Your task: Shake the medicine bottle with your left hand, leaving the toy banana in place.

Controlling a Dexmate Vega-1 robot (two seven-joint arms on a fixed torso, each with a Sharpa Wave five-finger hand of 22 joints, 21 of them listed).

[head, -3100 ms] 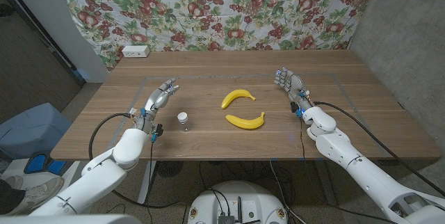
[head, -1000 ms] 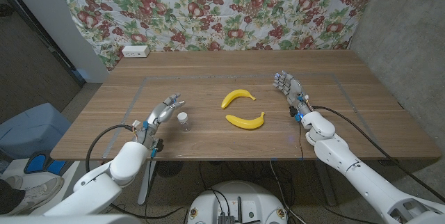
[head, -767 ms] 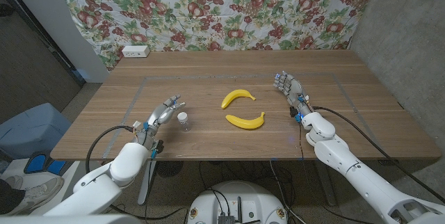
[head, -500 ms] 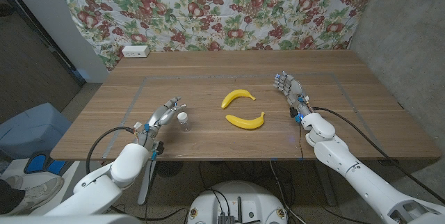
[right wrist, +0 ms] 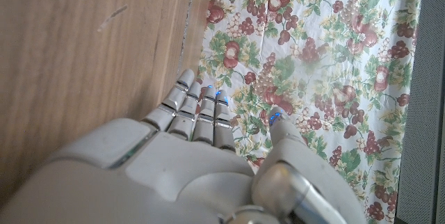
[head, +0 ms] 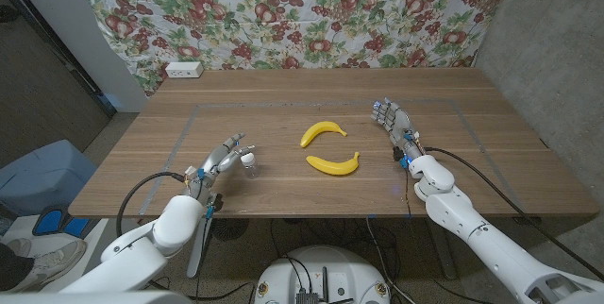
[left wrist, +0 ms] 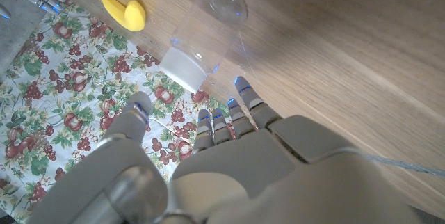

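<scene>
A small clear medicine bottle (head: 249, 160) with a white cap stands upright on the wooden table (head: 491, 143), left of two yellow toy bananas (head: 323, 132) (head: 334, 163). My left hand (head: 223, 156) is open just left of the bottle, fingers spread toward it, holding nothing. In the left wrist view the bottle (left wrist: 203, 35) stands a short way beyond my fingertips (left wrist: 240, 101), with a banana (left wrist: 119, 5) farther off. My right hand (head: 392, 116) stands open right of the bananas, fingers straight; the right wrist view shows the same hand (right wrist: 201, 147) over bare table.
A floral cloth (head: 311, 11) hangs behind the table. A white power strip (head: 183, 70) lies at the back left corner. A faint rectangle outline (head: 189, 120) marks the table's middle area.
My left hand has come down and to the right, closing the gap to the bottle's left side. The bottle, bananas and right hand have stayed in place.
</scene>
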